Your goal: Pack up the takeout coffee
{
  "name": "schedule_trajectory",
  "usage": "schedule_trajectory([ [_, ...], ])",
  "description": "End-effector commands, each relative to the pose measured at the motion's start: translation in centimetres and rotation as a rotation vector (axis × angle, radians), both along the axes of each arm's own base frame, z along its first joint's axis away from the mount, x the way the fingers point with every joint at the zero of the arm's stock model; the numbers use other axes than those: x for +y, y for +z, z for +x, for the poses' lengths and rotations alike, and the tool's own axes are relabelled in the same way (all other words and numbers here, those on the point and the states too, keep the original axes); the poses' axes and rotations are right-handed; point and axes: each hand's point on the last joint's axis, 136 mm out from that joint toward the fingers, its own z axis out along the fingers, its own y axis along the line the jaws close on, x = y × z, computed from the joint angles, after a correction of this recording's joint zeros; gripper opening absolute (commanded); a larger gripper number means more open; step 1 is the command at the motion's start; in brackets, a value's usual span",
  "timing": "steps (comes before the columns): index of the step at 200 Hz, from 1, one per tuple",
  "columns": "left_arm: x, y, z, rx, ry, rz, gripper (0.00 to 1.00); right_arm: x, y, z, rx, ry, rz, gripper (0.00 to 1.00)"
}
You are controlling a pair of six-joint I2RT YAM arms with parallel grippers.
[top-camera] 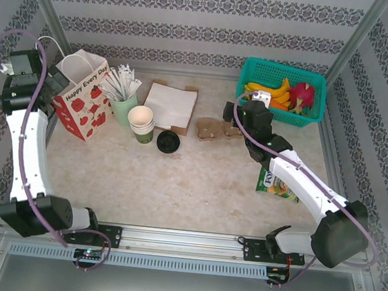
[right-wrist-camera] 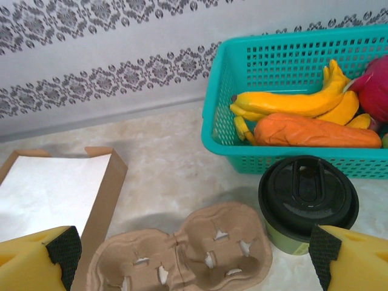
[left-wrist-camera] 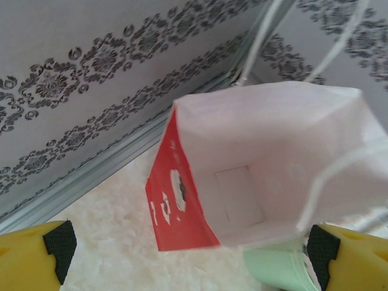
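Takeout coffee cup (right-wrist-camera: 308, 197) stands lidded just beside the basket (right-wrist-camera: 242, 91), toward the far right corner of the table (top-camera: 196, 187). It's probably light and crushable, so pinch its sides gently. Your right gripper (right-wrist-camera: 194, 257) and left gripper (left-wrist-camera: 188, 251) both gape wide, empty.

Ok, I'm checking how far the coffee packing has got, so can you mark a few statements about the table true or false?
1. The red-and-white paper bag stands open with nothing inside. True.
2. A loose round black plastic lid lies beside the stack of green-sided paper cups. True.
3. The brown cardboard two-hole carrier holds a cup. False: both holes are empty, and the black-lidded green paper cup stands beside it.
4. The teal plastic basket is empty. False: it holds yellow bananas and other produce.
5. The right end effector grips the lidded cup. False: it is open and holds nothing.
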Motion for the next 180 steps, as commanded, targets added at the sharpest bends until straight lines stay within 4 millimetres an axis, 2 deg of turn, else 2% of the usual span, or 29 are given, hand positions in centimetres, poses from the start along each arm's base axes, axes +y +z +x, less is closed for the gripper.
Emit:
schedule_trajectory([
  [1,0.6,-1.9,1.1,0.033,-0.001,-0.114,0.99,-1.0,1.8,-0.2,-0.064,-0.034,-0.006,0.98],
  [39,1.5,-2.9,3.9,0.029,-0.02,-0.15,0.89,-2.3,1.3,-1.1,-0.075,-0.074,0.007,0.98],
  [75,2.3,-5.7,4.8,0.076,0.024,-0.192,0.77,-2.6,1.3,-1.8,-0.088,-0.059,-0.003,0.98],
  [108,1.9,-6.8,5.6,0.079,-0.001,-0.232,0.58,-3.1,1.7,-2.7,-0.105,-0.048,-0.009,0.98],
  [153,2.4,-5.7,4.0,0.069,0.037,-0.163,0.2,-5.0,1.5,-3.8,-0.136,-0.088,0.075,0.98],
  [180,2.2,-4.6,2.6,0.071,0.032,-0.131,0.05,-5.9,1.7,-4.0,-0.15,-0.087,0.111,0.98],
])
